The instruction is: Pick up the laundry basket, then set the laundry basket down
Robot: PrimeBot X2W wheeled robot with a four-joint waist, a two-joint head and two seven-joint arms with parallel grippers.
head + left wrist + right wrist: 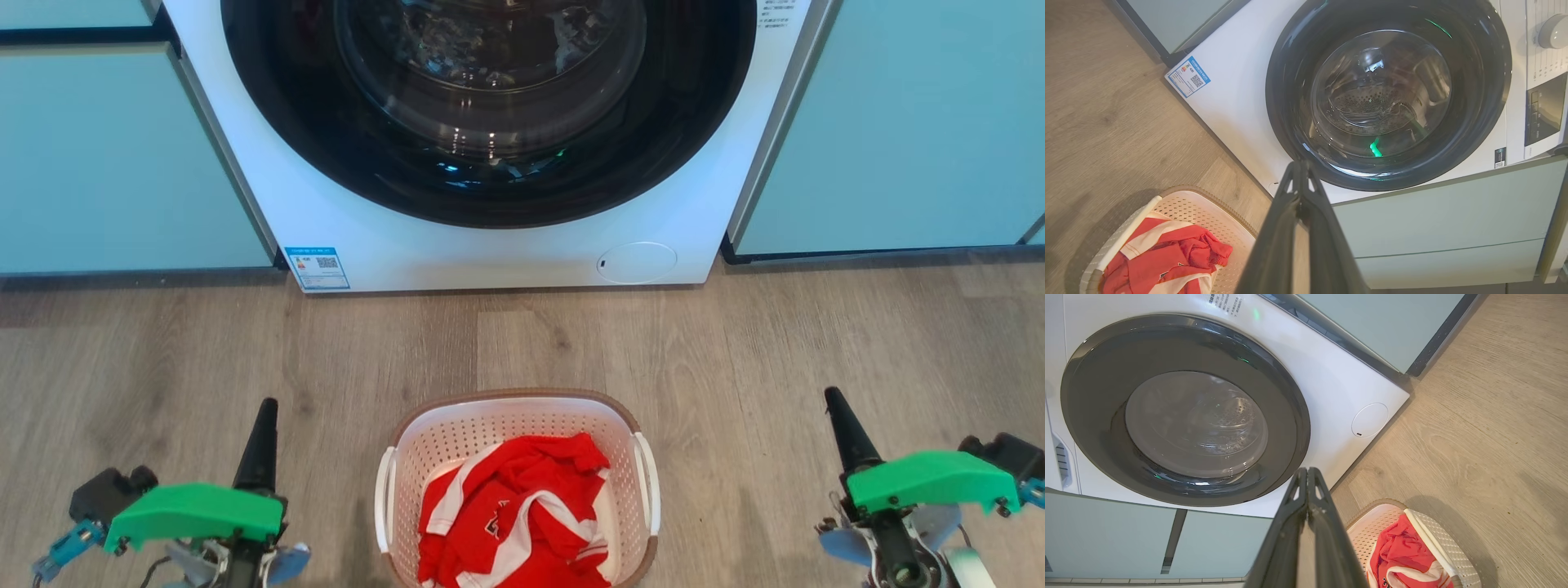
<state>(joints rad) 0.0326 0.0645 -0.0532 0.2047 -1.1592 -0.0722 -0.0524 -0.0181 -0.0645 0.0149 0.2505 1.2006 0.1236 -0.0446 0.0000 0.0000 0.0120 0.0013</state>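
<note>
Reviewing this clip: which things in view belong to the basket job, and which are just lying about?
Job: laundry basket, on the floor; left end effector and right end effector, both shut, clear of it.
Just there: red-and-white garment inside the basket; washing machine; teal cabinets.

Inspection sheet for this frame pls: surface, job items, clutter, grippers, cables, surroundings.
Surface: grey-brown wood-plank floor; the basket stands on it.
Job's things: small cream-white perforated plastic laundry basket with brown rim and white side handles, in front of the washer, between the two grippers; it holds a crumpled red-and-white garment.
Clutter: nothing seen.
Grippers: left gripper and right gripper both shut and empty, one on each side of the basket, touching nothing.
Cables: nothing seen on the floor.
Surroundings: white front-loading washing machine with round dark glass door, door shut; pale teal cabinet fronts on both sides.
</note>
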